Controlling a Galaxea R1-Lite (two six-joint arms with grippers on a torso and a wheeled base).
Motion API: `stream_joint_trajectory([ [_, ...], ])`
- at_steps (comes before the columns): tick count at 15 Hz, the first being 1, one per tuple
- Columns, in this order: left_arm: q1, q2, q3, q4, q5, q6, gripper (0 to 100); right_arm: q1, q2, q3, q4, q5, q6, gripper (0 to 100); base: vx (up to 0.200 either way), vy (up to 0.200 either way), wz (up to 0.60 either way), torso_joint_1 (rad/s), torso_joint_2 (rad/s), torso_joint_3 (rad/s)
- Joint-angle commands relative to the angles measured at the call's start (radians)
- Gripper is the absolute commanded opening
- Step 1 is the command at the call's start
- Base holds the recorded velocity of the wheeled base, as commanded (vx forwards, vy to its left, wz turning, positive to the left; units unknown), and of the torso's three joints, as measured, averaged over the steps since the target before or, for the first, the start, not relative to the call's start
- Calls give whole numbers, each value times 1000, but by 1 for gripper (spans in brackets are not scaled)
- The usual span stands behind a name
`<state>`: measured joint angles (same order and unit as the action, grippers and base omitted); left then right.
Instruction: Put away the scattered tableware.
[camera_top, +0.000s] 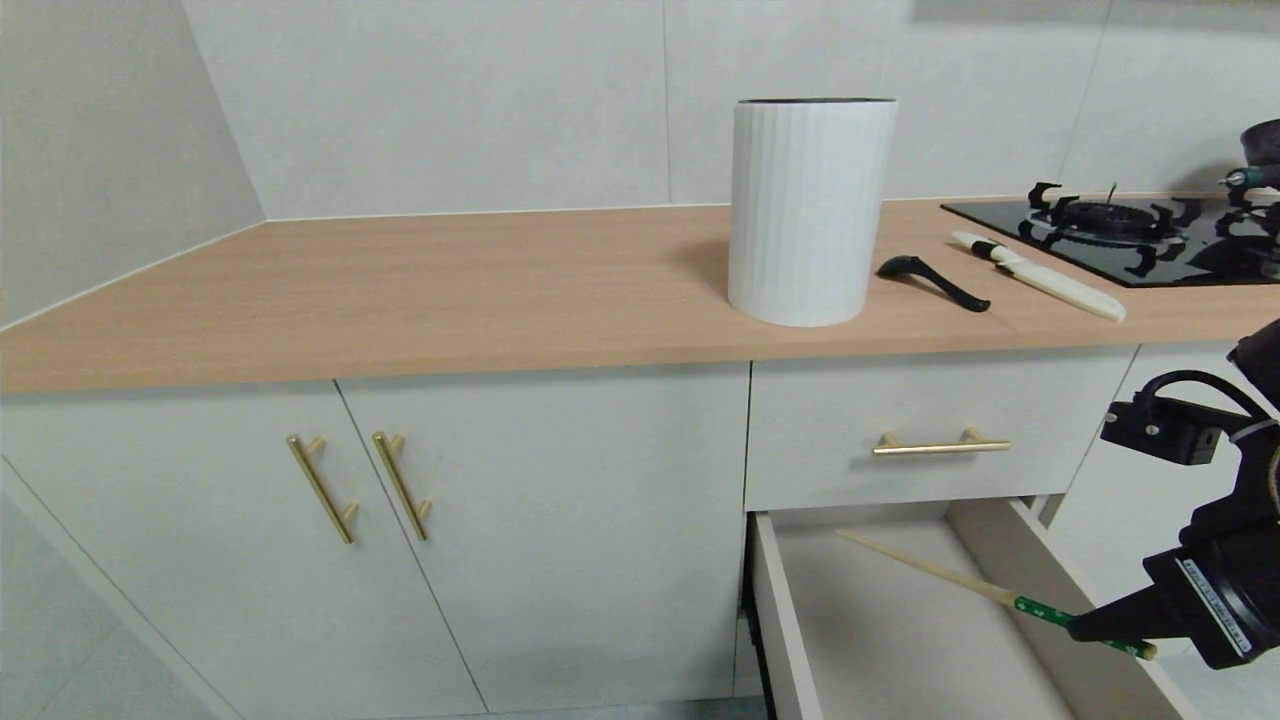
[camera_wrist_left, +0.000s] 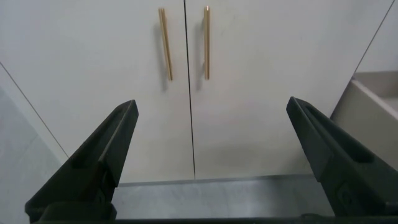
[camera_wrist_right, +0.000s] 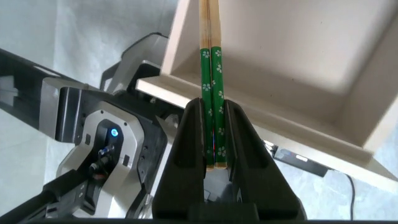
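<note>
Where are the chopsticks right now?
The chopsticks are at the head view's lower right, pinched in the right hand and slanting over the open drawer.

wooden chopsticks (camera_wrist_right: 214, 62), matt wood-grain worktop (camera_top: 400, 290) — smooth
</note>
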<state>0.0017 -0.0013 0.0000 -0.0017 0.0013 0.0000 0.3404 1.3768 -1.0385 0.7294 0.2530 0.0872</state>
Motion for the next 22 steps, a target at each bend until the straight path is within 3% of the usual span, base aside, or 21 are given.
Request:
stream_joint_trajectory([
  [1,0,1,0,0,0,0,100,0,10,0,-1,0,0,0,0,0,0,-119,456,334],
  [9,0,1,0,0,0,0,100,0,44,-2,-10,-1,0,0,0,0,0,-40,184,142],
  [14,0,1,0,0,0,0,100,-4,209,77,-234,-93,20,0,0,0,0,0,0,0],
  [17,0,1,0,0,0,0,100,-8,390,72,-335,-103,124,0,0,0,0,0,0,0],
  [22,0,1,0,0,0,0,100,-6,581,146,-588,-113,178,0,0,0,0,0,0,0],
])
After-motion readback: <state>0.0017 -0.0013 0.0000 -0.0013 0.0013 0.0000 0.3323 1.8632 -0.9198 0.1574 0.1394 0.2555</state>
